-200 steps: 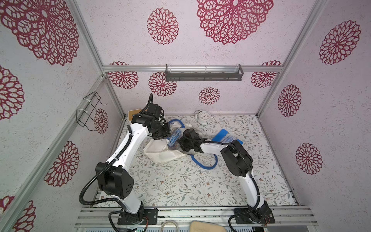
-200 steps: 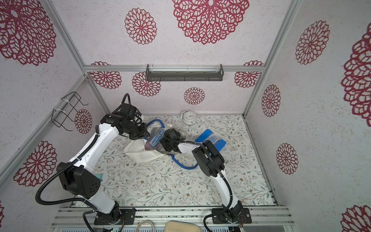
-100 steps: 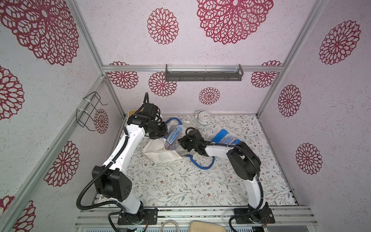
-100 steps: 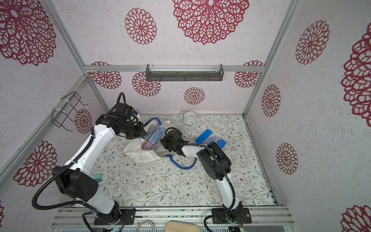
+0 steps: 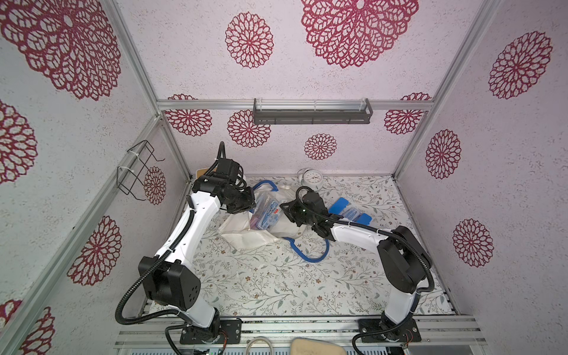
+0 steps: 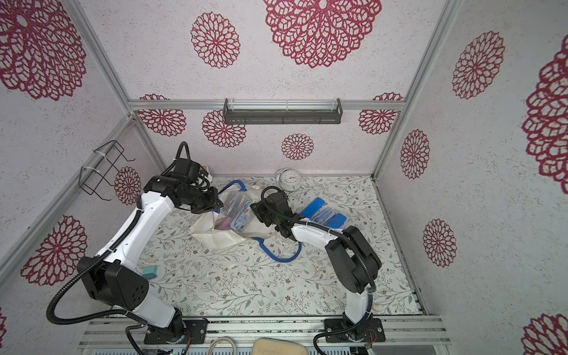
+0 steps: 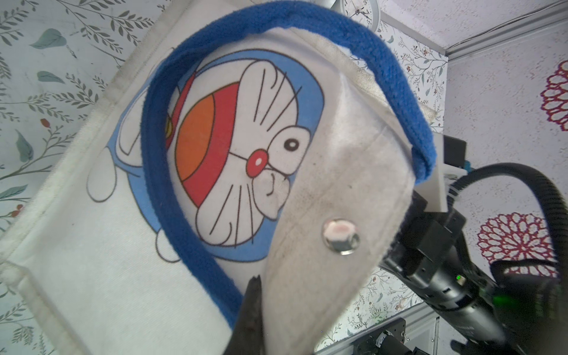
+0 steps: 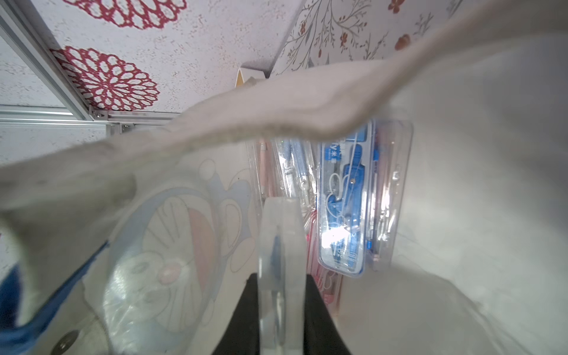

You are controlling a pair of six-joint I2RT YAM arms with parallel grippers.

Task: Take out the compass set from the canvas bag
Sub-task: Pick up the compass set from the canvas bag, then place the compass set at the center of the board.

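The bag point(image 5: 246, 238) lay slumped on the worktop point(image 5: 276, 282) with its mouth toward the right arm. The left gripper point(image 5: 249, 205) had its jaws nearly closed on the cloth at the mouth, lifting that edge. The right gripper point(image 8: 281, 282) reached into the mouth. Its jaws were nearly closed, clamped on a clear piece point(image 8: 281, 233) seen edge-on. Whether this piece belonged to the compass set could not be told. The compass set point(image 8: 344, 209), a clear case holding a blue compass, sat inside the bag just beside the clamped piece. A pink case point(image 5: 254, 217) lay against it.

Hazards, as judged:
- Wrong item. If the clamped piece was not the compass set, withdrawal would remove another item.
- Snagging. The rim point(image 8: 276, 113) sagged across the mouth above the cases. A case drawn out could catch on it and drag the bag.
- Slip. The grip sat on one edge of smooth plastic, so the piece could pivot or drop.
- Collapse. If the left jaws released, the mouth would close over the cases.

Farther back, a blue case point(image 5: 338, 205) lay on the worktop, and a clock point(image 5: 312, 178) stood by the rear wall.
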